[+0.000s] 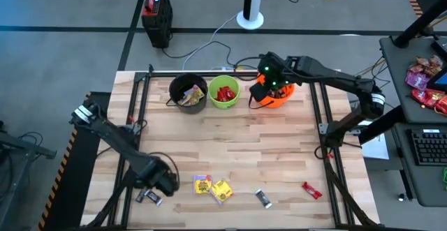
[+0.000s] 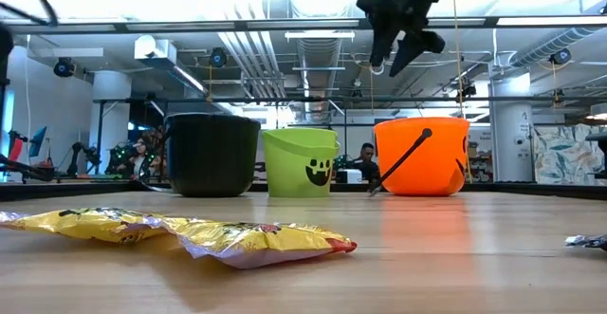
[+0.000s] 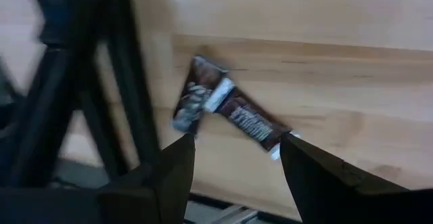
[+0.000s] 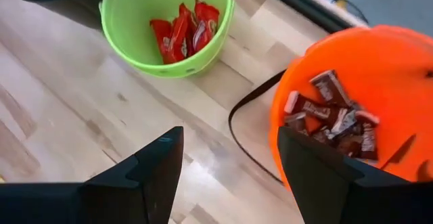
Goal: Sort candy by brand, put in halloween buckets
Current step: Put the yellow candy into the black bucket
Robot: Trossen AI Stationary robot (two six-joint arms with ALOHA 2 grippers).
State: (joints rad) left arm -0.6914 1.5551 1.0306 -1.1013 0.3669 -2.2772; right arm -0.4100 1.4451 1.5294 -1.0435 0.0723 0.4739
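Across the upper middle of the high view, three buckets are sitting in a row near the far edge of the table point(image 1: 230, 137): the black bucket point(image 1: 188, 93) holding yellow packets, the lime green bucket point(image 1: 224, 92) touching it and holding red bars, and the orange bucket point(image 1: 274, 93) a short gap further right, loaded with dark brown bars. The right gripper point(image 4: 230, 176) is hanging above the orange bucket's near rim, its arm reaching in from the right edge, fingers point(image 4: 152, 173) spread wide and holding nothing. A broad bare stretch of wood is lying open between the buckets and the lower edge. Along that lower edge, candy is waiting: two yellow packets point(image 1: 212, 187) side by side at lower centre, a silver bar point(image 1: 263, 198) to their right, a red bar point(image 1: 311, 190) further right. At lower left, the left gripper point(image 3: 233, 163) is hovering low by the table's corner frame, fingers spread over two dark brown bars point(image 3: 226, 109) lying crossed on the wood, not gripping them.
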